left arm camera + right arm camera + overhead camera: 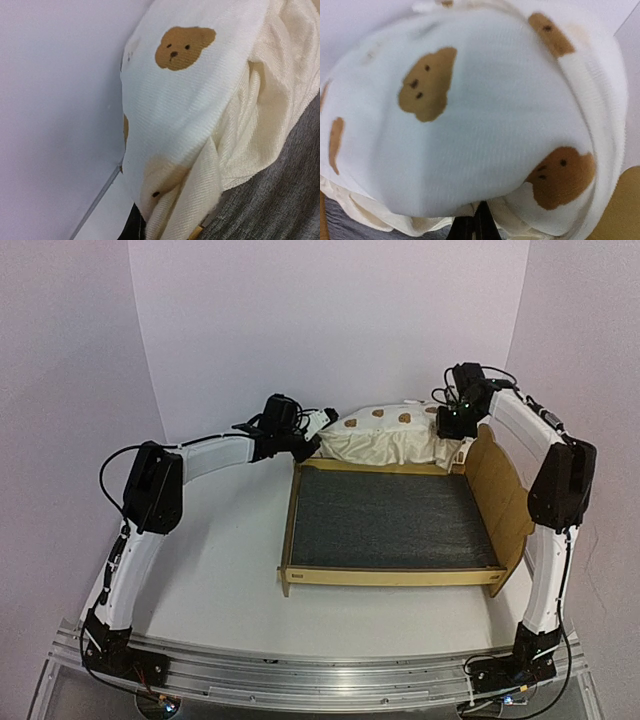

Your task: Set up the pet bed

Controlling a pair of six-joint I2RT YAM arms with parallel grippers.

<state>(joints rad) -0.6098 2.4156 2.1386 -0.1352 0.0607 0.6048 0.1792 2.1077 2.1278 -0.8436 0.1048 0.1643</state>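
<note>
The pet bed's plywood frame (390,576) lies mid-table with its dark grey base (390,520) bare and the headboard (503,490) on the right. The cream bear-print blanket is bunched along the frame's far edge, partly over the rail. My left gripper (318,436) is at the blanket's left end. In the left wrist view the blanket (200,100) drapes over the left gripper (142,226), which is shut in its ruffled corner. My right gripper (455,426) is at the right end. Its dark fingers (474,226) are pressed together on the ruffle under the blanket (485,130).
Pale walls stand close behind (330,330) and on both sides of the table. The back wall's foot (95,202) runs just left of the blanket. Headboard plywood (620,210) is right beside the right gripper. An aluminium rail (320,675) carries the arm bases at the near edge.
</note>
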